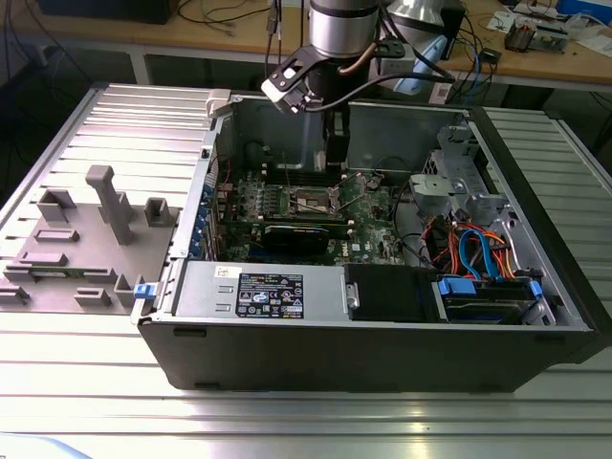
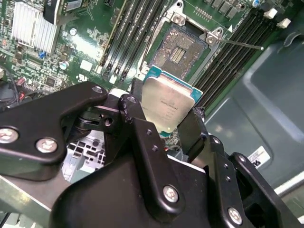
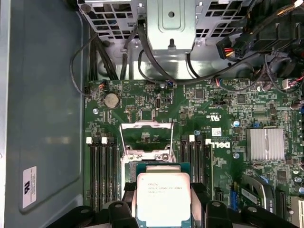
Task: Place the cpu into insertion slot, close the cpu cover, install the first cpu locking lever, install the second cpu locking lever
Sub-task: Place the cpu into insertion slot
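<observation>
Above the partly hidden insertion slot [image 2: 179,50], the cpu [image 2: 167,107], pinched by the end effector [image 2: 164,118].

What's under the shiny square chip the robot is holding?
The end effector holds the cpu above the green motherboard. The insertion slot shows open just past it. The cpu hides the slot's near edge.

A ribbed, silvery metal desk [image 1: 86,382] fills the near and middle ground, with pale glare along its near edge. Towards the exterior view's left, a grey moulded fixture [image 1: 86,239] with upright posts rests on it. At the far side stands a wooden desk [image 1: 191,36] strewn with cables [image 1: 225,14], with dark shadow beneath it.
</observation>
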`<state>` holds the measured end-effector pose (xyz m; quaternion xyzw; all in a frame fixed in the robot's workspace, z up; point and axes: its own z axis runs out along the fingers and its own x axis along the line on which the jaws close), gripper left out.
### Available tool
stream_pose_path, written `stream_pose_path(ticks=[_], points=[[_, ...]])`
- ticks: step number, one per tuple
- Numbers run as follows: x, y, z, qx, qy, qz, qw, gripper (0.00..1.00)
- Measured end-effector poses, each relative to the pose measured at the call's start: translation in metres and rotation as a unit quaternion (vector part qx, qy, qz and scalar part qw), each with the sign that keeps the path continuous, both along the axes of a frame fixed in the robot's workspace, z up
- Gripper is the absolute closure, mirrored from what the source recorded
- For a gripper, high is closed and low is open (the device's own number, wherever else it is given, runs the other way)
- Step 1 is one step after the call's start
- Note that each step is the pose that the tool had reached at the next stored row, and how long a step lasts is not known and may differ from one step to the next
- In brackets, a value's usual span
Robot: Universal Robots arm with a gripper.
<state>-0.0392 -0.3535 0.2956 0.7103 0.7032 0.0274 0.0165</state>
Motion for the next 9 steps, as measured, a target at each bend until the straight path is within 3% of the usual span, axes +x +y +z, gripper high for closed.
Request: stream_pose_path(ticks=[9], points=[[-0.0053,0.0011,-0.0238,0.0000,0.0000,0.021,0.9998,0.46]])
